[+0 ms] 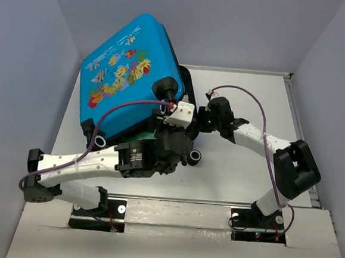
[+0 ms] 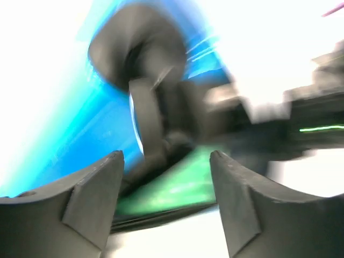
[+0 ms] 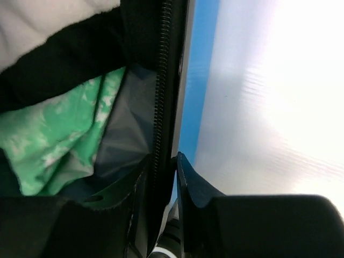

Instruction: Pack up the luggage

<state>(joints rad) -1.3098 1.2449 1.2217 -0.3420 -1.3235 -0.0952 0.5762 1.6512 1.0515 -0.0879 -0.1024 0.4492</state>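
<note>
The blue luggage with its fish print lies at the table's back left, lid shell tilted up toward me. My left gripper is open at the luggage's near right corner. In the left wrist view the open gripper faces a black wheel and a strip of green cloth in the gap under the lid. My right gripper is at the right edge. In the right wrist view it is slightly open at the black zipper band, with green cloth and black lining inside.
Grey walls close in the white table at the left, back and right. Two lower wheels stick out near the left arm. Purple cables loop over both arms.
</note>
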